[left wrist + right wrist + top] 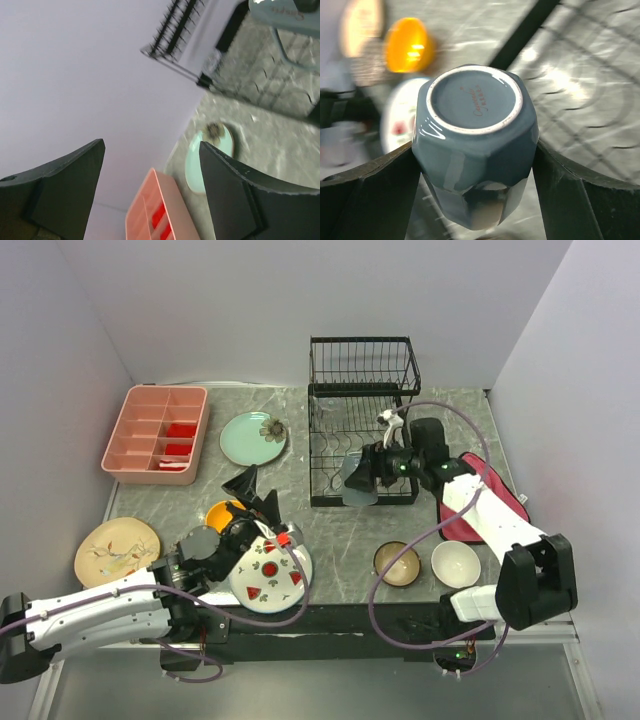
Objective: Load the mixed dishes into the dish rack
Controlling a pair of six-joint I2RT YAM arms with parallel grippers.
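The left fingers [254, 492] spread empty above the orange bowl [222, 512] and watermelon plate [268, 575]. The right fingers [368, 470] grip a blue cup [475, 150] by its sides at the rack's [330, 502] lower tray. A brown bowl [397, 563] and a white bowl [455, 563] rest on the surface [340, 540].

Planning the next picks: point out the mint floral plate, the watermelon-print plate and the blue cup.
mint floral plate [250, 440], top external view, its green centre.
watermelon-print plate [272, 580], top external view, its white face.
blue cup [475, 102], right wrist view, its upturned base.
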